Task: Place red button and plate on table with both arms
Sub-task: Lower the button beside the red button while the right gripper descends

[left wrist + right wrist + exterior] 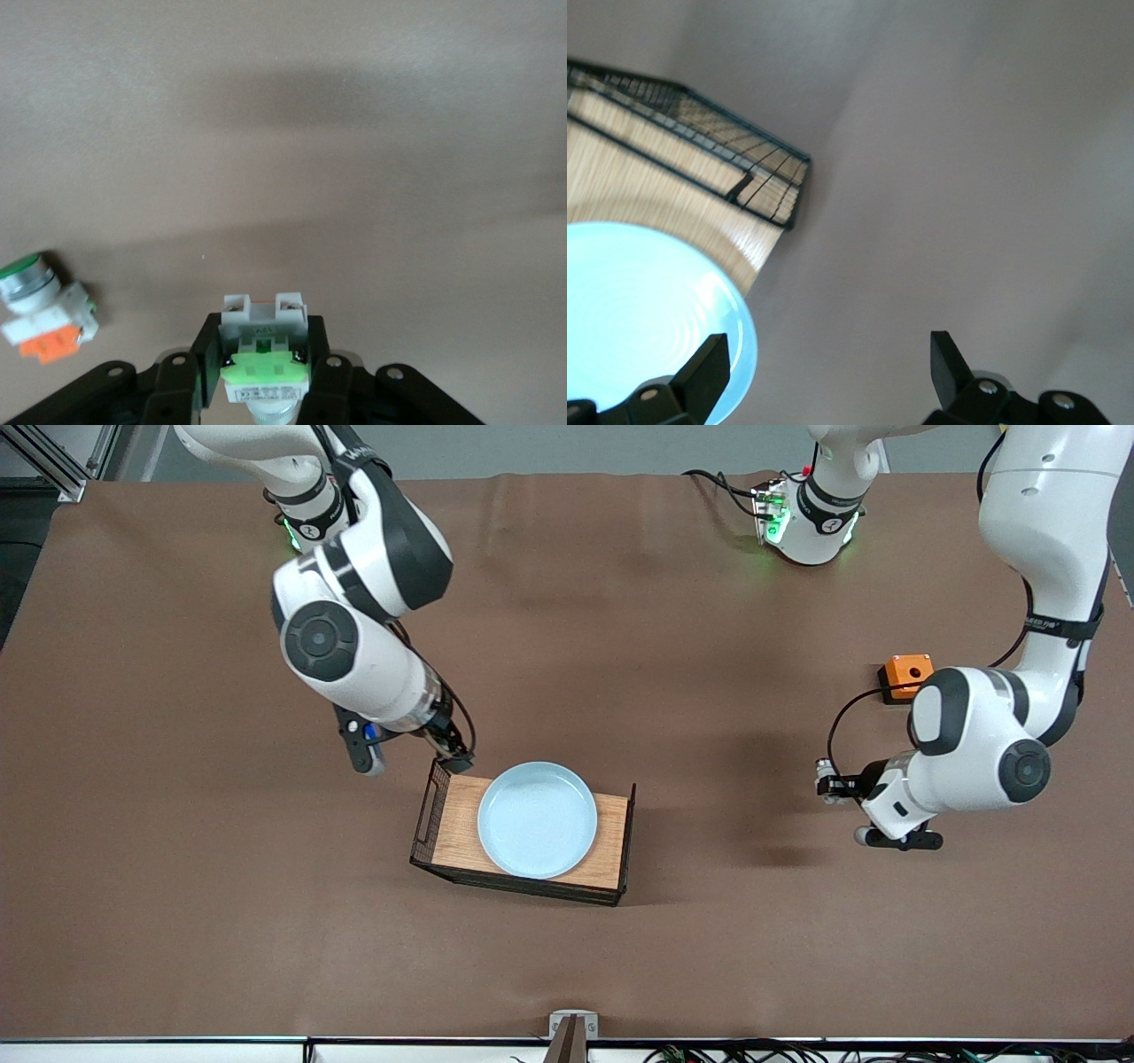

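Observation:
The pale blue plate (538, 819) lies on a small wooden tray (456, 837) with black wire sides. My right gripper (454, 760) is open and empty, high over the tray corner toward the right arm's end. In the right wrist view (828, 354) the plate's rim (647, 310) shows beside one fingertip. My left gripper (828, 782) is low over the brown table (709, 646) toward the left arm's end. It is shut (264, 341) on the whitish button part with the bright green block (264, 370). Its red cap does not show.
A similar small part with an orange block and a green cap (40, 310) lies on the mat close to my left gripper. An orange box with a hole (908, 676) sits by the left arm. The tray's wire wall (700, 133) stands well below my right gripper.

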Motion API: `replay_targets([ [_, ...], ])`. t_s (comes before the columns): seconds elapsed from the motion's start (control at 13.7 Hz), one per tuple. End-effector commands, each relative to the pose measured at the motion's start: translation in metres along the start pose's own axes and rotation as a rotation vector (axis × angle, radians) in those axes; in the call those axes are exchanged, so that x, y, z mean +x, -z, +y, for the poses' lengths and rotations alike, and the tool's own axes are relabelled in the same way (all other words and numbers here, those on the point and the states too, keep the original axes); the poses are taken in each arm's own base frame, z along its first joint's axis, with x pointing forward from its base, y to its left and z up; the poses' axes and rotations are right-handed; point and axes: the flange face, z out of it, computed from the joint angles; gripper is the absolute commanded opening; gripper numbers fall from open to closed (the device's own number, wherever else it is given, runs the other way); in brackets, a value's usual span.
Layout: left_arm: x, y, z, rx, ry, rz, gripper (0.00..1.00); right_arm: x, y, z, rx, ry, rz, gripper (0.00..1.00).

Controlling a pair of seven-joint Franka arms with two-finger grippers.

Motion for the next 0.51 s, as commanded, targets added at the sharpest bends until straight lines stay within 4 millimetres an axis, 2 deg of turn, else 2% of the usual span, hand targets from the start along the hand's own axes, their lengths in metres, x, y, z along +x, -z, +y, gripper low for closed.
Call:
replay_targets([
  [0.0, 0.005, -0.016, 0.0, 0.049, -0.04, 0.003, 0.0, -0.021, -0.009, -0.011, 0.035, 0.01, 0.011, 1.0],
  [0.07, 0.005, -0.023, -0.001, 0.054, -0.038, -0.002, 0.0, -0.028, -0.016, -0.014, 0.036, 0.028, 0.014, 1.0],
  [0.29, 0.005, -0.042, -0.004, 0.058, -0.036, -0.031, 0.0, -0.029, -0.017, -0.028, 0.106, 0.074, 0.014, 1.0],
  [0.44, 0.005, -0.054, -0.003, 0.055, -0.038, -0.052, 0.02, -0.032, -0.017, -0.029, 0.122, 0.144, 0.019, 1.0],
])
